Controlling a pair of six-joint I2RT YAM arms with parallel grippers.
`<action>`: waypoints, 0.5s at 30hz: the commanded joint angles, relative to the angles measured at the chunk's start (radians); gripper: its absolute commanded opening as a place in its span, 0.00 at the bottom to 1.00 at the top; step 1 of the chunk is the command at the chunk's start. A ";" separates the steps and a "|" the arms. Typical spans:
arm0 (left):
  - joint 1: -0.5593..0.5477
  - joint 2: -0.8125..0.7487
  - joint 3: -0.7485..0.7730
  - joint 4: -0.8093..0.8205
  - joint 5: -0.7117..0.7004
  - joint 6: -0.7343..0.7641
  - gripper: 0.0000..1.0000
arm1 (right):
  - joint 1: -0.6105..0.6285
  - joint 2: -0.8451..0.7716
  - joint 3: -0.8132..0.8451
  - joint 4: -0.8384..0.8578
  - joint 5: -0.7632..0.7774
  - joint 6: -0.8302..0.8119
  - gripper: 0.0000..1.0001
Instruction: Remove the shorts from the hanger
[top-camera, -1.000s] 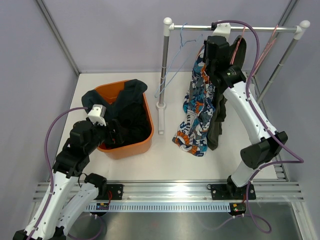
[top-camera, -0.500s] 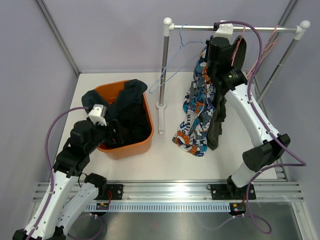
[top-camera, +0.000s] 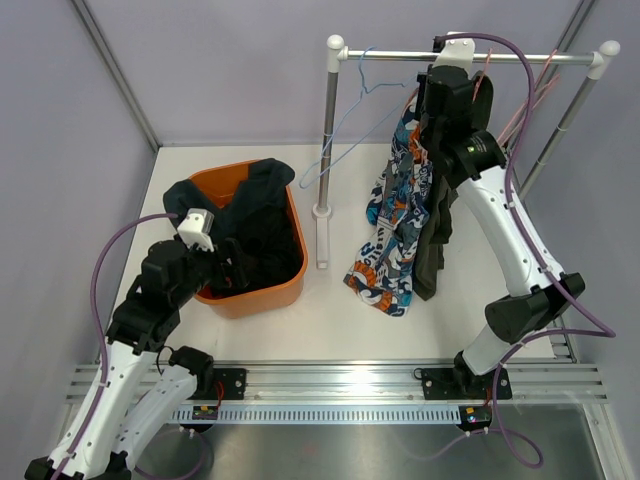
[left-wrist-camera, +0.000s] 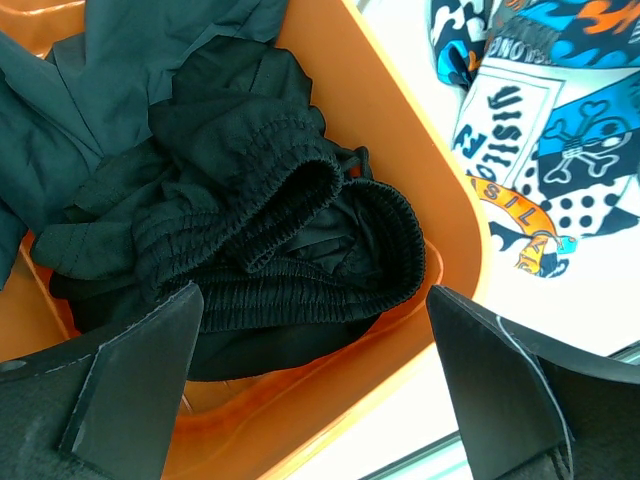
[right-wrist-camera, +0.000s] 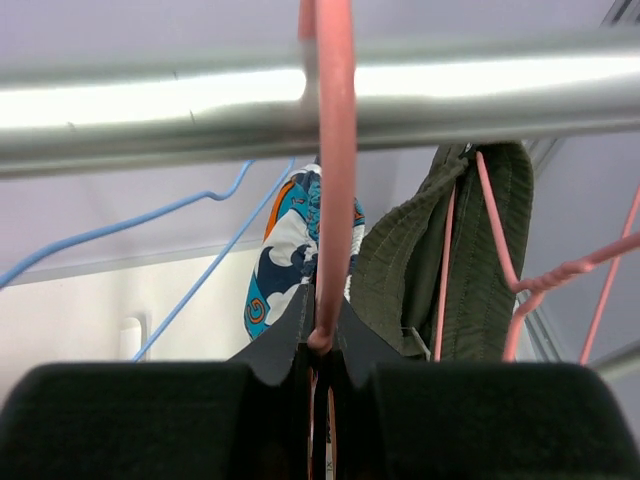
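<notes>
The right gripper (right-wrist-camera: 320, 345) has its jaws pinched tight on the thin wire of a pink hanger (right-wrist-camera: 335, 150), just below the metal rail (right-wrist-camera: 150, 110) that the hanger hooks over. From the wrist view I cannot quite make out which garment hangs from that wire. Just behind it hang the patterned shorts (top-camera: 390, 230), blue, white and orange. Beside them on the right are the olive shorts (right-wrist-camera: 395, 270), draped over another pink wire. Both pairs drop from the rail towards the table (top-camera: 330, 320), and the patterned pair's hem reaches down close to it. A blue hanger (right-wrist-camera: 100, 239) hangs bare on the rail further left, near the upright post.

The left gripper (left-wrist-camera: 312, 295) has its jaws spread wide and holds nothing, poised over the orange basket (left-wrist-camera: 420, 170) on the left side of the table. Inside the basket lie the black shorts (left-wrist-camera: 270, 230), bunched with the elastic waistband uppermost. The navy shorts (left-wrist-camera: 120, 60) lie partly over the far rim.
</notes>
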 joint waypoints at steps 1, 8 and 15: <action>-0.004 0.011 0.001 0.024 -0.006 0.015 0.99 | -0.004 -0.070 0.105 -0.004 -0.023 0.000 0.00; -0.004 0.034 0.045 0.021 -0.017 0.014 0.99 | -0.004 -0.185 0.073 -0.061 -0.088 0.049 0.00; -0.004 0.079 0.186 0.034 0.030 0.003 0.99 | -0.001 -0.326 -0.088 -0.156 -0.223 0.168 0.00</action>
